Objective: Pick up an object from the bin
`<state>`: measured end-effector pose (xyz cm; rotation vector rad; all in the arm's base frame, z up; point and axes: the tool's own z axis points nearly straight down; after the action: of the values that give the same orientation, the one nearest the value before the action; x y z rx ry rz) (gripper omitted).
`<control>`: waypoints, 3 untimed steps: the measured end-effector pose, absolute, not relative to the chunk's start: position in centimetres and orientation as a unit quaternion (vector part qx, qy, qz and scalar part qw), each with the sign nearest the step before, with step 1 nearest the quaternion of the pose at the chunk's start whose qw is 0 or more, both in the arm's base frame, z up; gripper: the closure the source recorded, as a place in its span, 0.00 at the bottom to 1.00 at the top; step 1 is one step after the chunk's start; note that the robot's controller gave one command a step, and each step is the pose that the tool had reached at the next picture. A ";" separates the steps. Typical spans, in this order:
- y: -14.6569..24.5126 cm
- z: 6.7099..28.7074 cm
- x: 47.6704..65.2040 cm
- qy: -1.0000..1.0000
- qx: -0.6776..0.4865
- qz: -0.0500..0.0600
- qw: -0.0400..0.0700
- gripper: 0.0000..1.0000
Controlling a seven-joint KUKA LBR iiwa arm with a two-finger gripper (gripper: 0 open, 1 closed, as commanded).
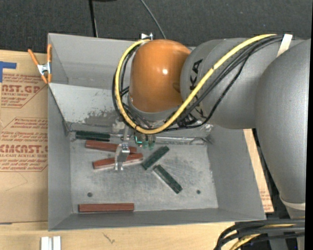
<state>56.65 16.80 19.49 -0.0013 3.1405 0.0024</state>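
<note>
1. Altogether we count six loose bars on the floor of the grey bin (59,185): three reddish-brown and three dark green.
2. Of the brown ones, the near brown bar (106,208) lies alone along the near wall, toward the left. The far brown bar (102,144) lies at the far left. The middle brown bar (105,163) lies slightly tilted just on the near side of it.
3. Of the green ones, the far green bar (93,135) lies along the far-left edge of the floor, just beyond the far brown bar. The slanted green bar (156,156) and the right green bar (169,180) lie mid-floor, with their ends close together.
4. Right now the end effector (122,159) is down on the right part of the middle brown bar. We cannot tell whether it is spread or pressed together, or whether the bar is gripped.
5. For open room, the right part of the floor is bare, as is the strip between the middle group and the near brown bar. The slanted green bar crowds the end effector on its right.
6. Overhead, the arm (155,78), with its orange cover, hangs over the far middle of the bin.
</note>
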 end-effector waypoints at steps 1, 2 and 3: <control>15.6 14.5 56.6 1.000 0.007 0.002 0.004 0.00; 14.8 7.6 55.8 0.999 0.035 0.004 0.008 1.00; 14.8 7.6 55.8 0.999 0.036 0.004 0.008 1.00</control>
<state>55.81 14.80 7.62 0.1110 3.1228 0.0119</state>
